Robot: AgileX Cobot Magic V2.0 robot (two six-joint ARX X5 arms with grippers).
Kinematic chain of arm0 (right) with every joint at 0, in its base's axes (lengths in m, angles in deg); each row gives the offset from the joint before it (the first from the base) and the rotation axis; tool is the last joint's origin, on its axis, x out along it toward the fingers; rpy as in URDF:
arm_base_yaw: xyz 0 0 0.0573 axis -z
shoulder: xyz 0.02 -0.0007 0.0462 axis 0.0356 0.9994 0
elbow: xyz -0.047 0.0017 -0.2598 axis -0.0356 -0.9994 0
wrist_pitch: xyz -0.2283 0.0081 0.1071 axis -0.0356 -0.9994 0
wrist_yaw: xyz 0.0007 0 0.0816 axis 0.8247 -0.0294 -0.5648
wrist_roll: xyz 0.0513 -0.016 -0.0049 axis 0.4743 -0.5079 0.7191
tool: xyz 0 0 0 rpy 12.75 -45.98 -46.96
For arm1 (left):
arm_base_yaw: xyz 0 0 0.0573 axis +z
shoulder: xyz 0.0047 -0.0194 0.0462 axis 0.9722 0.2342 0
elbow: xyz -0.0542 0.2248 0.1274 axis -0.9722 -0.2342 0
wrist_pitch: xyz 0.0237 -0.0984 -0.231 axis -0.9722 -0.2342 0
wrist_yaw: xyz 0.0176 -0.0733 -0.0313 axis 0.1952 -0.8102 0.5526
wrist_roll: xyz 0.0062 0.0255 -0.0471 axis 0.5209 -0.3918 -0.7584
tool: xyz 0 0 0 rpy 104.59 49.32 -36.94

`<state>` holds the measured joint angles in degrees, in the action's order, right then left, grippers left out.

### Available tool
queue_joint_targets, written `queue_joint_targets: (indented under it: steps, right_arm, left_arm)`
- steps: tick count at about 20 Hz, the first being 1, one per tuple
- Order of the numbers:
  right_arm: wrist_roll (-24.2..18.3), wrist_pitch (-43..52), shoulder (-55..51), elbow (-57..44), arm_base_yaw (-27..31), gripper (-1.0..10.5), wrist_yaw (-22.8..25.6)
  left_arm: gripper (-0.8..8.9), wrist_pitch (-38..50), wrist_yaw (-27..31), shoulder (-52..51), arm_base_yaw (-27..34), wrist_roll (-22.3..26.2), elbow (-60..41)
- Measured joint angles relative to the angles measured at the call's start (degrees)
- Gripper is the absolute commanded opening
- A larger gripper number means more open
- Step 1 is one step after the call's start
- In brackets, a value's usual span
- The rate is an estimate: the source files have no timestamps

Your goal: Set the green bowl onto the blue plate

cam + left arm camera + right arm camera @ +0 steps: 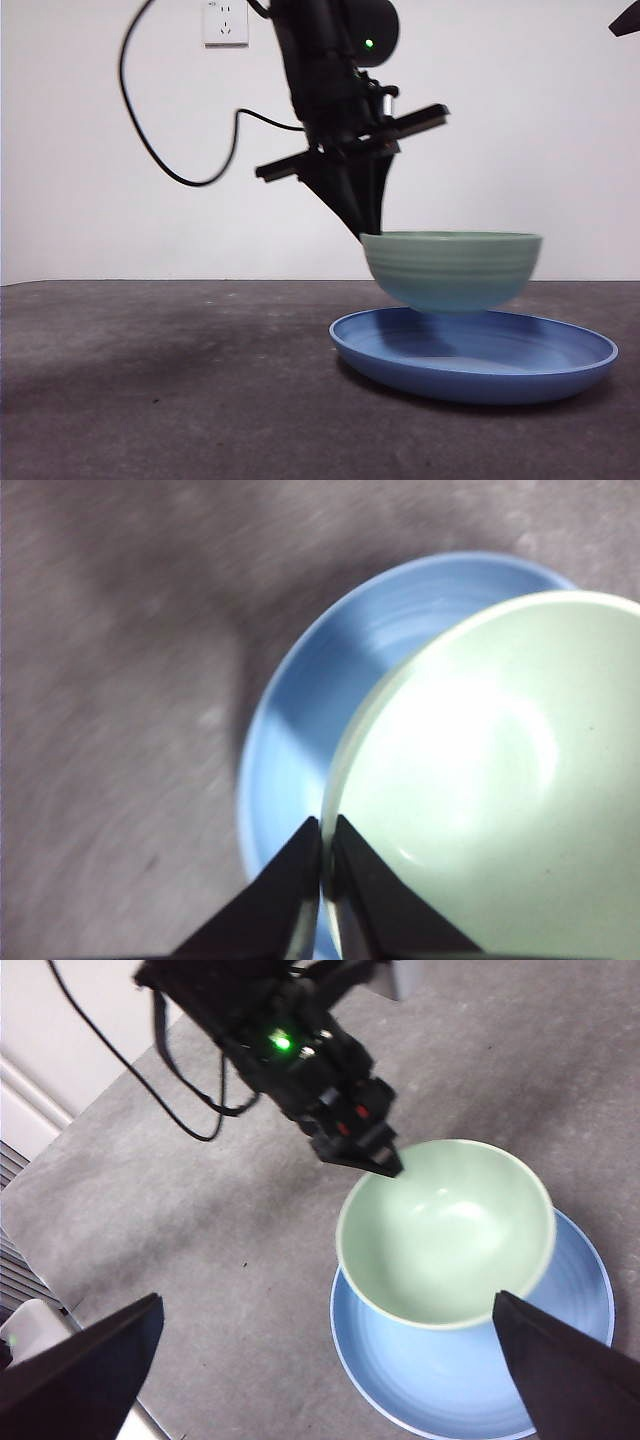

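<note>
The pale green bowl (452, 268) hangs level, low over the blue plate (475, 360), offset toward the plate's left side; whether its base touches the plate I cannot tell. My left gripper (365, 232) comes down from above and is shut on the bowl's left rim. In the left wrist view, the left gripper (322, 830) pinches the rim of the green bowl (490, 780), with the blue plate (290, 730) beneath. My right gripper (328, 1300) is open high above, looking down on the green bowl (445, 1230), the blue plate (440, 1385) and the left gripper (385, 1165).
The dark grey table (160, 380) stretches left of the plate. A black cable (150, 130) loops behind the left arm, near a wall outlet (225, 20). The waiting arm shows as a black tip (625, 22). The table's edge (60, 1150) runs along a white wall.
</note>
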<state>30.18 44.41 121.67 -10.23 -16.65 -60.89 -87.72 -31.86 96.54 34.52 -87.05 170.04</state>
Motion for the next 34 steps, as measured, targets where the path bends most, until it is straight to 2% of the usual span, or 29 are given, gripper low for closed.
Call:
queue_joint_targets:
  steps: [5, 17, 18, 21, 22, 25, 28, 34]
  right_arm:
    - [0.0, 0.0, 0.0, 0.0, 0.0, 5.5, 0.0]
    - [0.0, 0.0, 0.0, 0.0, 0.0, 5.5, 0.0]
    - [0.0, 0.0, 0.0, 0.0, 0.0, 5.5, 0.0]
    - [0.0, 0.0, 0.0, 0.0, 0.0, 5.5, 0.0]
    - [0.0, 0.0, 0.0, 0.0, 0.0, 5.5, 0.0]
    - [0.0, 0.0, 0.0, 0.0, 0.0, 5.5, 0.0]
    - [0.0, 0.0, 0.0, 0.0, 0.0, 5.5, 0.0]
    - [0.0, 0.0, 0.0, 0.0, 0.0, 5.5, 0.0]
  left_arm:
    - [0.15, -0.6, 2.1, 3.0, -1.3, 0.1, 0.7]
    - [0.38, -0.6, 2.3, 5.2, -1.6, 2.0, 0.9]
    - [0.73, -0.6, 2.3, 5.2, -1.6, 2.0, 0.9]
    - [3.16, -0.7, 2.3, 5.2, -1.6, 1.9, 1.0]
    - [3.68, -0.9, 2.3, 5.2, -1.6, 2.0, 1.4]
    - [4.53, -2.4, 2.3, 5.1, -1.6, 2.2, 5.2]
    - [5.9, -5.9, 2.3, 2.9, -0.9, 3.8, 6.5]
    - [5.95, -15.1, 2.5, -9.0, 1.7, 7.8, 6.9]
